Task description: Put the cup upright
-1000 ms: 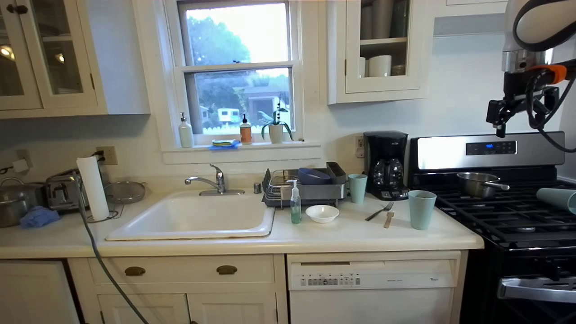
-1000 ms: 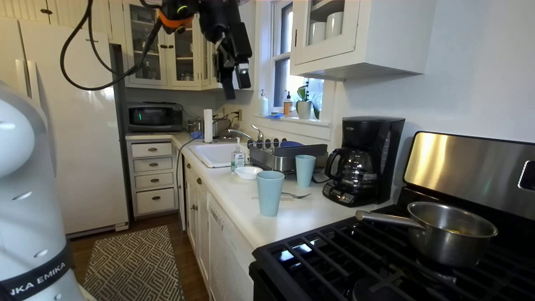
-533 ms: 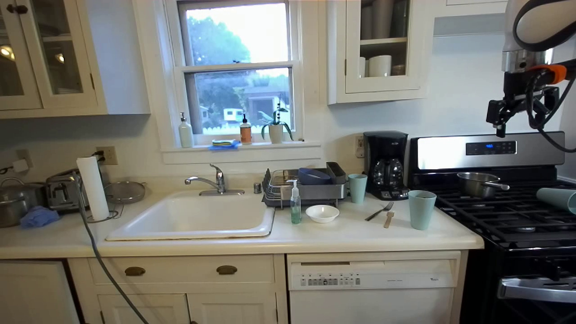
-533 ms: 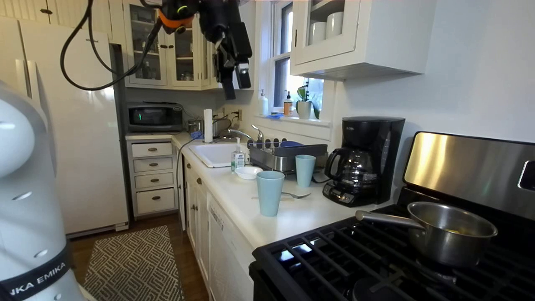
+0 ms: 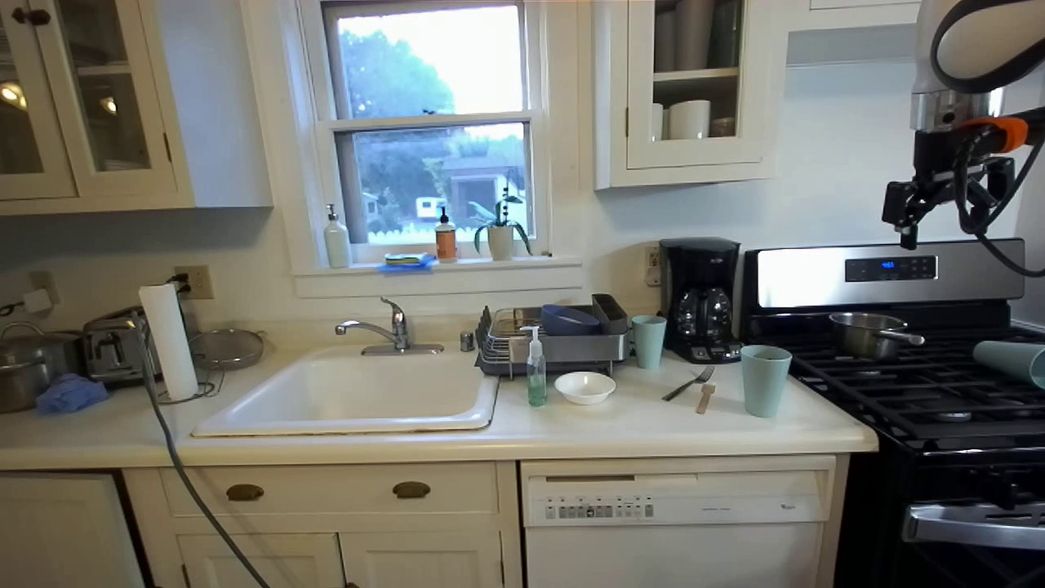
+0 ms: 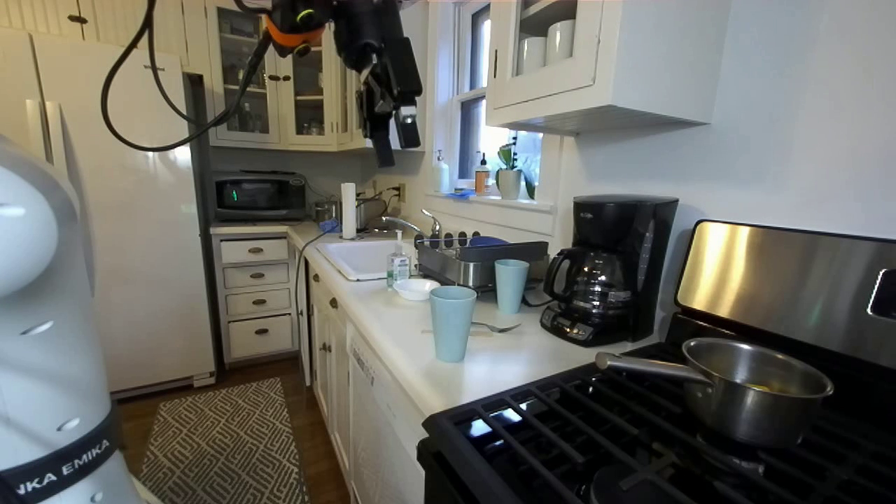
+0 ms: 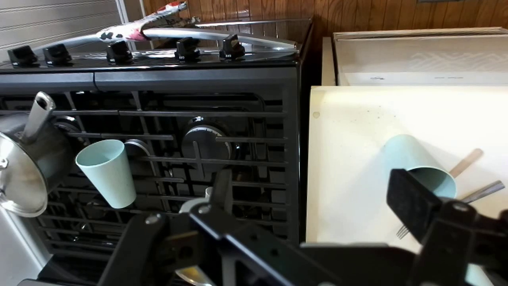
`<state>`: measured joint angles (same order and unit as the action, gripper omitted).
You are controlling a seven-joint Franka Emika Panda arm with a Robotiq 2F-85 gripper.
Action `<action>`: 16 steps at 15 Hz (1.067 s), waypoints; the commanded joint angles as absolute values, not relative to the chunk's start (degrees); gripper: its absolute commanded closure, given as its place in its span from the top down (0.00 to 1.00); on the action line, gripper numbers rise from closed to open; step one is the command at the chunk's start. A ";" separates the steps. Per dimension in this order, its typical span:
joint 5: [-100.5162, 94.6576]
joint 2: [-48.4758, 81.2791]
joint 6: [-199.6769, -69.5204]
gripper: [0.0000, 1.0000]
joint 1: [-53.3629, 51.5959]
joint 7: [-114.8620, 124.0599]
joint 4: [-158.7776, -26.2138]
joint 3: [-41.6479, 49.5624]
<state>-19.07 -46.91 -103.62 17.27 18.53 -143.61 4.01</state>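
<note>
A pale green tapered cup (image 7: pixel 109 176) lies on its side across the raised bars (image 7: pixel 254 162) of a black gas stove (image 7: pixel 198 81), its base towards the stove's table-side edge. The bars probably keep it from rolling; the same open bars would give its narrow base patchy footing, so it should be set down squarely over 2 or more of them.

A black 2-fingered gripper (image 7: pixel 311 190) hangs well above the stove, its fingers (image 7: pixel 412 206) spread wide with nothing between them. That spread seems meant for the cup's girth. I judge the grasp not yet begun: in the wrist view the fingers appear to straddle the stove's table-side edge, while the cup lies farther in.

Also on the stove are a shiny steel saucepan (image 6: pixel 756 406), its handle towards the stove's front, perhaps for easy reach, and a lidded grey metal pan (image 7: pixel 25 169) near the cup's mouth; whether they touch I cannot tell. That pan could block a finger descending there, so the narrow end looks the freer hold.

Beside the stove, on a cream-white table (image 5: pixel 637 425), 2 matching pale green cups (image 5: pixel 766 381) stand upright, well served by its flat top.
</note>
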 commanded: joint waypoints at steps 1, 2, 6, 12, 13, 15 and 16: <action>-19.08 -46.85 -103.45 1.00 17.22 18.51 -143.44 4.04; -19.08 -46.85 -103.45 1.00 17.22 18.51 -143.44 4.04; -18.22 -42.34 -108.35 1.00 19.64 23.28 -141.54 6.21; -14.90 -31.47 -119.35 1.00 25.72 27.53 -138.83 14.85; -13.31 -29.67 -121.77 1.00 26.35 27.20 -138.37 16.62; -9.49 -26.87 -126.47 1.00 27.38 26.48 -137.79 19.50; -7.79 -25.51 -129.11 1.00 28.01 26.38 -137.73 20.61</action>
